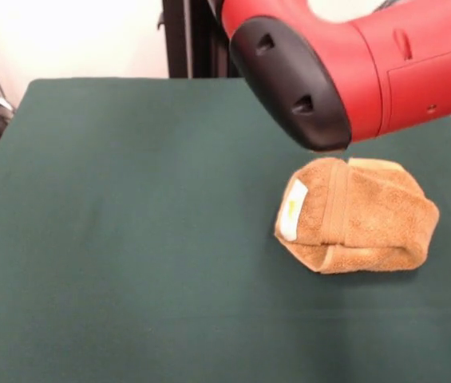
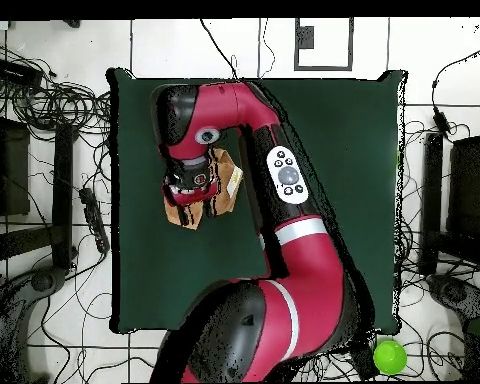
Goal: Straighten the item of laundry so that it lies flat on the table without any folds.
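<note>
Towel (image 1: 357, 217) still bunched in a folded lump at about 3 o'clock on the green surface (image 1: 129, 239), directly under the arm's wrist (image 2: 189, 180); jaws hidden from both views, can't tell apart or together.

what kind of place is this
Probably a robotics lab. A red robot arm reaches over a green-clothed table holding a folded towel, and cables sprawl across the tiled floor around it.
</note>
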You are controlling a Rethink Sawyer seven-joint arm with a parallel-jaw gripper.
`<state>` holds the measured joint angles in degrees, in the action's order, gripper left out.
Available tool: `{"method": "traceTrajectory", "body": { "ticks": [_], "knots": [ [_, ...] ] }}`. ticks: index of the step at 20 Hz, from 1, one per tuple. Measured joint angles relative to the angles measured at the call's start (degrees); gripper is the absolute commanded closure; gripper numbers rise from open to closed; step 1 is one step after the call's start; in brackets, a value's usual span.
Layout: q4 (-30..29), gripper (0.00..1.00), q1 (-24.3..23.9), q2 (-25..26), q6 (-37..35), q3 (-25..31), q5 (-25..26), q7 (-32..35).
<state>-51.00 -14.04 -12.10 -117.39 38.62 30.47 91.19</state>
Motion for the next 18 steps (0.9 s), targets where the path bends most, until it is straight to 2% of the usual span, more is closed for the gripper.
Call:
{"method": "traceTrajectory", "body": {
  "ticks": [5, 8, 11, 18],
  "knots": [
    [2.1, 0.00, 0.0, 0.3, 0.4, 0.0, 0.2, 0.0],
    [3.5, 0.00, -0.2, 1.3, 3.6, 0.3, 0.0, 0.0],
    [4.3, 0.00, -0.4, 2.4, 8.0, 0.8, -0.5, 0.0],
    [4.7, 0.00, -1.1, 7.1, 23.5, 3.4, -3.0, 0.0]
  ]
}}
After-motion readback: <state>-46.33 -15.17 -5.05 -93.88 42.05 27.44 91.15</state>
